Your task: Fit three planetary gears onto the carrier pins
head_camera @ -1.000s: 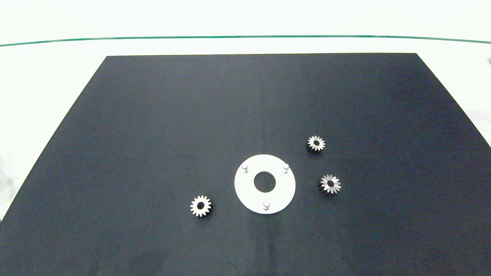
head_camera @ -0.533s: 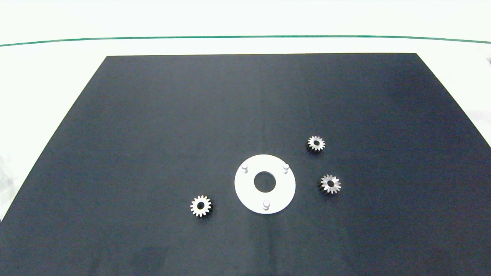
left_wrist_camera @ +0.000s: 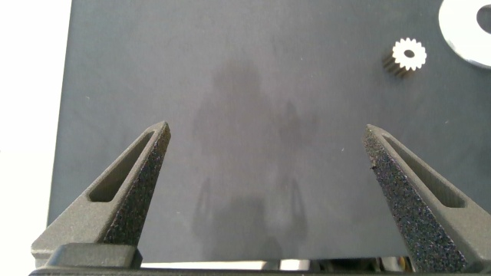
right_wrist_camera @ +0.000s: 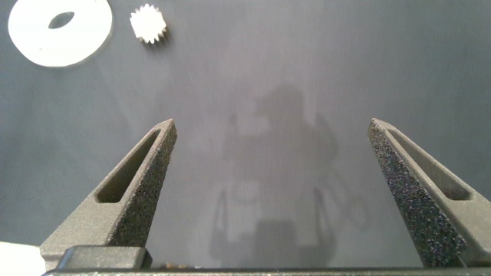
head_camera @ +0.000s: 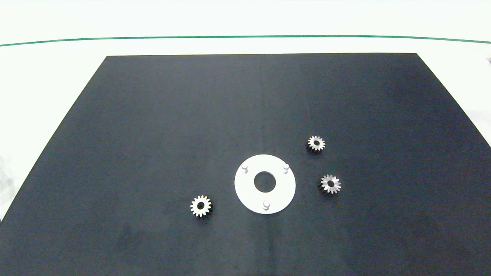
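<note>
The white carrier disc (head_camera: 245,191) lies on the black mat, and its three carrier pins (head_camera: 244,167) (head_camera: 285,167) (head_camera: 266,204) stand bare. Three silvery planetary gears lie flat around it: one to its near left (head_camera: 200,206), one to its right (head_camera: 330,184) and one to its far right (head_camera: 316,143). Neither arm shows in the head view. My left gripper (left_wrist_camera: 266,130) hangs open over bare mat, with a gear (left_wrist_camera: 408,54) and the disc's edge (left_wrist_camera: 468,23) ahead of it. My right gripper (right_wrist_camera: 271,124) is also open over the mat, short of a gear (right_wrist_camera: 149,24) and the disc (right_wrist_camera: 84,34).
The black mat (head_camera: 153,134) covers most of a white table (head_camera: 46,69). A thin green line (head_camera: 245,36) crosses the table beyond the mat's far edge. The grippers' shadows fall on the mat below them.
</note>
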Available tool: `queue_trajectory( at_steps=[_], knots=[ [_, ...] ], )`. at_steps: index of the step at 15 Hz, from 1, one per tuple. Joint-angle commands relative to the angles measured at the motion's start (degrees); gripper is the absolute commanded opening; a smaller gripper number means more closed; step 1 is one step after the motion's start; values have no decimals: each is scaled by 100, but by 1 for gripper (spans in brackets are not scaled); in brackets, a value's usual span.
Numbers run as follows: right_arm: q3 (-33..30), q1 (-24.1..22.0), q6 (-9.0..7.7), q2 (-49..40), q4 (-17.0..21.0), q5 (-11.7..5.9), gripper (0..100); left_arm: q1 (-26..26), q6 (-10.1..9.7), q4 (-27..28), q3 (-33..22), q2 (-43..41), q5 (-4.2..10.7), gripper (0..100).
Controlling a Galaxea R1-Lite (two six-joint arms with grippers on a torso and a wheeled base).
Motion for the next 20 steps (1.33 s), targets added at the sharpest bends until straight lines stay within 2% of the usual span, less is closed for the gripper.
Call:
queue_trajectory(
  at_steps=[1, 2, 3, 4, 5, 6, 8, 9, 11, 13, 15, 20],
  knots=[
    [-1050, 322, -32, 1373, 73, 67, 100, 78, 121, 1389, -2567, 2685, 145, 100],
    [-1348, 507, -49, 1769, 73, 67, 100, 78, 297, 1670, -3041, 3159, 330, 100],
    [-1630, 656, -67, 2164, 81, 76, 100, 78, 332, 1820, -3375, 3572, 479, 100],
    [-1911, 797, -76, 2586, 125, 67, 100, 78, 332, 1829, -3586, 3915, 532, 100],
    [-2139, 929, -155, 2929, 204, 76, 100, 96, 332, 1820, -3665, 4144, 541, 100],
    [-2324, 1104, -304, 3228, 301, 67, 100, 131, 332, 1811, -3692, 4284, 549, 100],
    [-2605, 1518, -612, 3685, 310, 76, 100, 193, 376, 1732, -3771, 4574, 936, 100],
    [-2790, 1632, -700, 4019, 319, 76, 100, 105, 376, 1749, -3753, 4574, 980, 100],
    [-3150, 1799, -761, 4529, 319, 67, 100, -238, 358, 1767, -3744, 4539, 980, 100],
    [-3344, 1816, -788, 4942, 319, 67, 100, -326, 358, 1767, -3727, 4539, 980, 100],
    [-3519, 1816, -1122, 5478, 310, 41, 100, -484, 350, 1767, -3700, 4548, 980, 100],
    [-4038, 1860, -1166, 6260, 319, 23, 100, -537, 350, 1767, -3665, 4565, 980, 100]
  ],
)
